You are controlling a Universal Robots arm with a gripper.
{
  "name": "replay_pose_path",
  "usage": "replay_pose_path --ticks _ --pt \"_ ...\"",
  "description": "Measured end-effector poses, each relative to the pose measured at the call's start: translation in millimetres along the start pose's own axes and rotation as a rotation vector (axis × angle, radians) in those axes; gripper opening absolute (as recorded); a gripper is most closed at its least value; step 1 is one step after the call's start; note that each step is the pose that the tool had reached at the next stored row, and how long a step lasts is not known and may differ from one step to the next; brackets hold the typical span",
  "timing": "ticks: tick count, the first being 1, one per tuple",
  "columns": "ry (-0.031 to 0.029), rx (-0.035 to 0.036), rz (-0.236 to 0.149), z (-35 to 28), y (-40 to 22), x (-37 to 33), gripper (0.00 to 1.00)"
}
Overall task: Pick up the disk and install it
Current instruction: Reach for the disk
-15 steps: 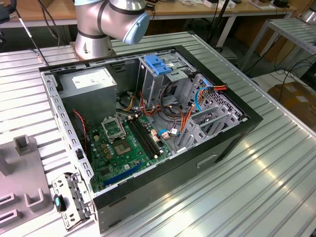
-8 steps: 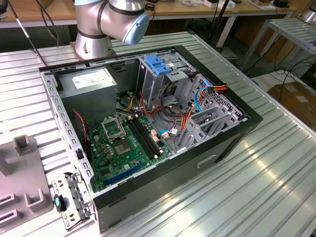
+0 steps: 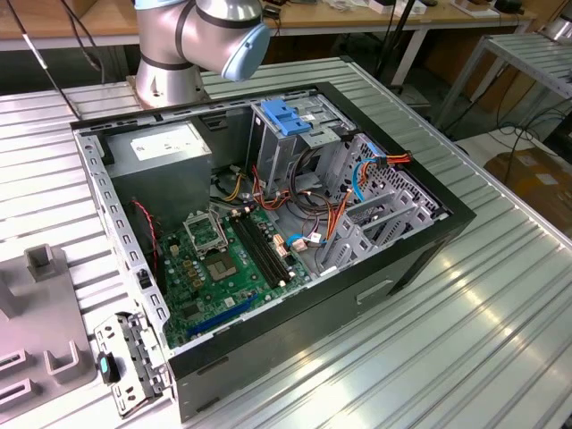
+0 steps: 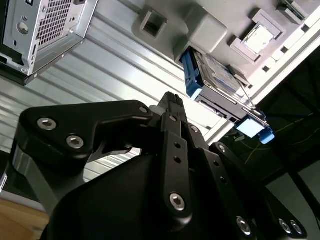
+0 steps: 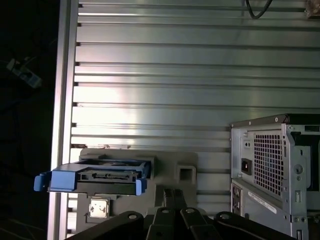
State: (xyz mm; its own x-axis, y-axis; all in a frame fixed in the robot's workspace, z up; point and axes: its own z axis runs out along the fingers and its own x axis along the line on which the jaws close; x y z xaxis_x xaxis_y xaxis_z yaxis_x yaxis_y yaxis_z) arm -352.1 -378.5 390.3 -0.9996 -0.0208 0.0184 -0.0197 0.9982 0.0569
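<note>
The disk [image 5: 107, 176] stands upright in a grey holder [image 5: 167, 162] at the edge of the slatted table [image 5: 200, 75], well apart from the case [image 5: 275, 165]. In the first wrist view it is seen edge-on. Its long side runs crosswise to the table's edge, and one end of its blue frame juts out past that edge. The second wrist view shows the white-and-blue label face, with blue plastic at both ends of the disk.

The gripper [image 5: 173, 194] hangs clear of the disk, nearest a square block on the holder. Its fingers are together and grasp nothing.

The exterior view shows the case [image 3: 295, 223] from its open side. Inside are a green board [image 3: 219, 268], loose cables and a metal cage [image 3: 286, 134] with a blue top at the far side. The arm [image 3: 197, 45] stands at the far edge behind the case. The holder [image 3: 36, 313] sits at the exterior view's left, and a small metal bracket [image 3: 125, 366] lies between it and the case's near corner.
</note>
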Motion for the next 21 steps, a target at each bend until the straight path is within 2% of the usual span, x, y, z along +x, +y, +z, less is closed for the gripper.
replay_pose_path --ticks 15,21 --pt "0.0009 0.0000 0.000 0.5 0.4 18.8 0.11" --pt "0.0011 0.0000 0.000 0.8 0.6 28.7 0.11"
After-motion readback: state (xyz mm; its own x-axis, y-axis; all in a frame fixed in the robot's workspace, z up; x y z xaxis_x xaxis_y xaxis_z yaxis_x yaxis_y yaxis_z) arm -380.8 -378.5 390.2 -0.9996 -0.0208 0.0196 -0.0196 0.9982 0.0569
